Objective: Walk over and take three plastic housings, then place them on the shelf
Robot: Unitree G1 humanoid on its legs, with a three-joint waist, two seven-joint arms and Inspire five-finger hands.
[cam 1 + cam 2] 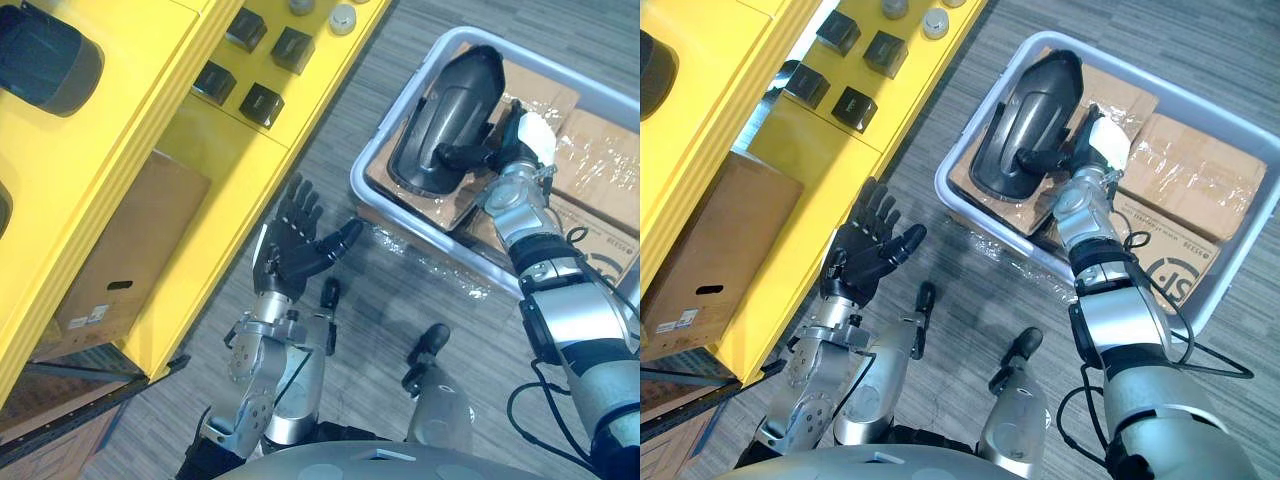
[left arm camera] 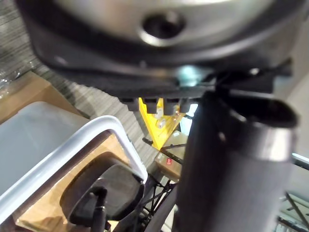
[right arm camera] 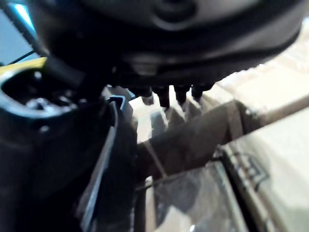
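Note:
A black plastic housing (image 1: 440, 110) leans tilted inside a grey bin (image 1: 560, 78), resting on cardboard boxes. My right hand (image 1: 510, 140) reaches into the bin and is starting to close on the housing's near edge, with dark fingers laid over its rim and the white-covered thumb behind it. Up close, the right wrist view has the housing's dark edge (image 3: 53, 145) against that hand. My left hand (image 1: 290, 250) hangs open and holds nothing, above the floor between the yellow shelf (image 1: 200, 140) and the bin. Another dark housing (image 1: 45, 55) lies on the shelf at the upper left.
Several small black boxes (image 1: 262, 103) and round grey parts sit on the shelf's lower level. A cardboard box (image 1: 120, 250) stands under the shelf. Wrapped cardboard boxes (image 1: 600, 160) fill the bin's right half. Grey carpet runs between shelf and bin.

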